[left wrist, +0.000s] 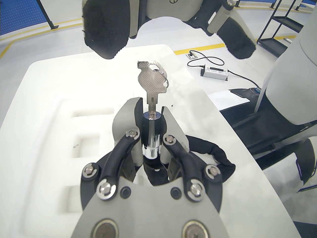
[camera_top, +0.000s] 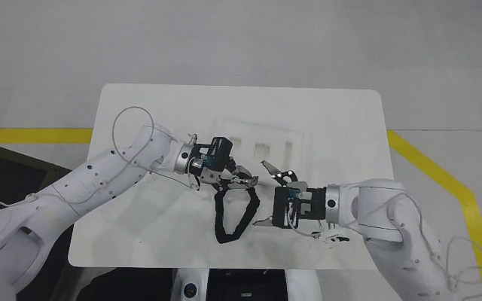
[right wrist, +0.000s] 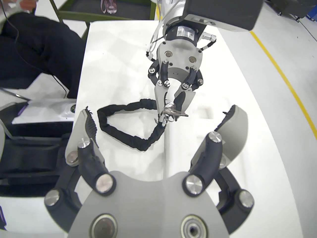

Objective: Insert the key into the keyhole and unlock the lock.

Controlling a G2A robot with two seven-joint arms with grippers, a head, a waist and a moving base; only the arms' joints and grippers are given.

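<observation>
My left gripper (left wrist: 150, 111) is shut on the lock cylinder (left wrist: 151, 134), a black and chrome barrel with a black fabric-covered chain (camera_top: 230, 218) hanging from it onto the table. A silver key (left wrist: 151, 81) with a small ring stands in the keyhole, its head free. My right gripper (right wrist: 161, 122) is open, a short way from the key (right wrist: 174, 112), its padded fingers (left wrist: 106, 18) spread on either side of the key's line. In the top view the left gripper (camera_top: 245, 180) and the right gripper (camera_top: 269, 192) face each other at mid-table.
The white table (camera_top: 151, 113) carries a white foam tray (camera_top: 260, 139) with rectangular recesses just behind the grippers. The chain loop lies toward the table's front edge. A seated person in dark clothes (right wrist: 37, 40) is beside the table, holding a white device.
</observation>
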